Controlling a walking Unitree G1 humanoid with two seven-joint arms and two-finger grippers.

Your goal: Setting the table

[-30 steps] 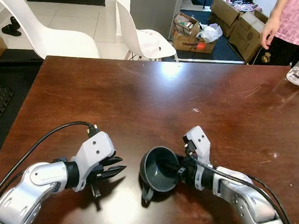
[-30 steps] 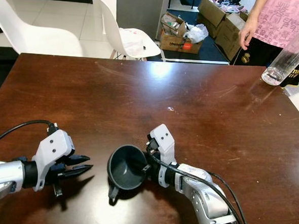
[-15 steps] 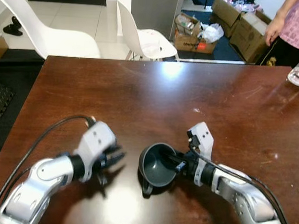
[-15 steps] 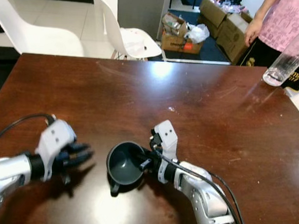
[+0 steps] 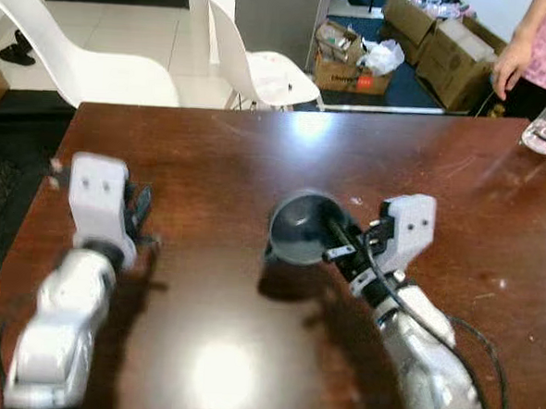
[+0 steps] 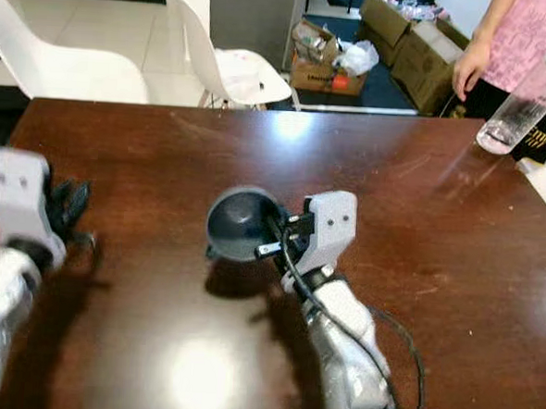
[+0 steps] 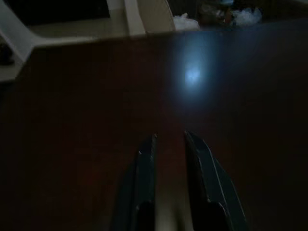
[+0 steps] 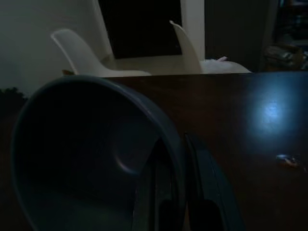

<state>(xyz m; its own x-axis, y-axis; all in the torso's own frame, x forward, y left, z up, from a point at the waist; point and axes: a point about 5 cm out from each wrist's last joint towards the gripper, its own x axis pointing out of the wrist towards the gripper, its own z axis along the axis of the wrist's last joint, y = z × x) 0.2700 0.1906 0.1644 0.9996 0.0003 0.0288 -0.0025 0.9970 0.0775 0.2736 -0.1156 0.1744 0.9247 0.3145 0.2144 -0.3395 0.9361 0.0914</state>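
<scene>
A dark grey cup (image 5: 299, 227) with a small handle hangs above the brown table (image 5: 258, 148), tipped on its side with its mouth facing me. My right gripper (image 5: 331, 238) is shut on its rim, one finger inside the bowl and one outside, as the right wrist view shows at the cup (image 8: 96, 159). My left gripper (image 5: 138, 210) is raised over the table's left side, well apart from the cup. The left wrist view shows the left gripper (image 7: 169, 135) open by a narrow gap with nothing between its fingers.
A clear water bottle (image 6: 525, 99) stands at the table's far right corner beside a person in a pink shirt (image 6: 534, 35). Two white chairs (image 5: 87, 59) (image 5: 258, 69) stand beyond the far edge. Cardboard boxes (image 5: 346, 65) lie on the floor behind.
My right gripper has lifted the cup off the table and carried it forward, tipping it. My left arm has risen and swung out to the left.
</scene>
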